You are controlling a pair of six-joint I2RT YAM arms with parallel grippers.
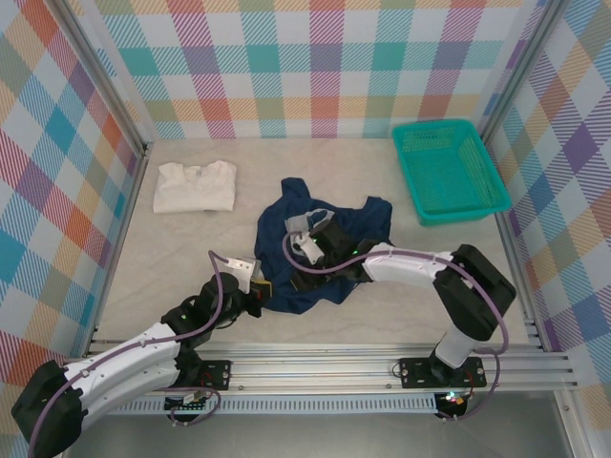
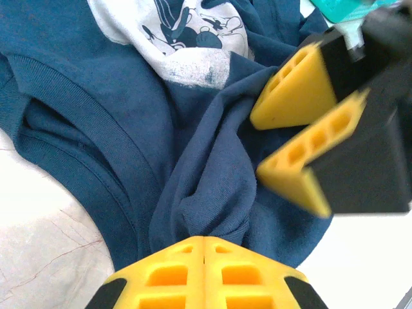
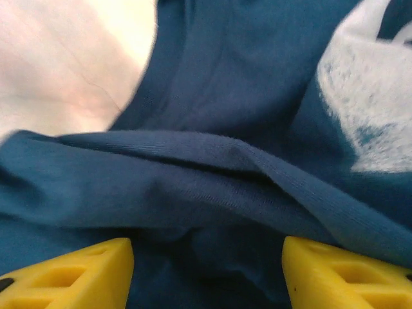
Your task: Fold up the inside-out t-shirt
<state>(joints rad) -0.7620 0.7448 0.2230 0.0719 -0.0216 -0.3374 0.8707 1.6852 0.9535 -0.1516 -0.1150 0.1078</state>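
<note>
The dark navy t-shirt [image 1: 329,239] lies crumpled in the middle of the table, with a white cartoon print [image 2: 187,38] showing on the cloth. My left gripper [image 2: 204,239] is shut and empty above the shirt's near-left edge [image 1: 265,289]. Just ahead of it, my right gripper [image 1: 298,272] stands open over the shirt; its yellow fingers [image 2: 296,90] show in the left wrist view. In the right wrist view the right gripper [image 3: 209,270] has its fingers spread wide, with a ridge of navy cloth [image 3: 212,167] lying between and ahead of them.
A white folded shirt [image 1: 195,186] lies at the back left. A teal basket [image 1: 447,170] stands at the back right. Checked walls close in the table [image 1: 172,248] on three sides, and an aluminium rail [image 1: 382,367] runs along the near edge.
</note>
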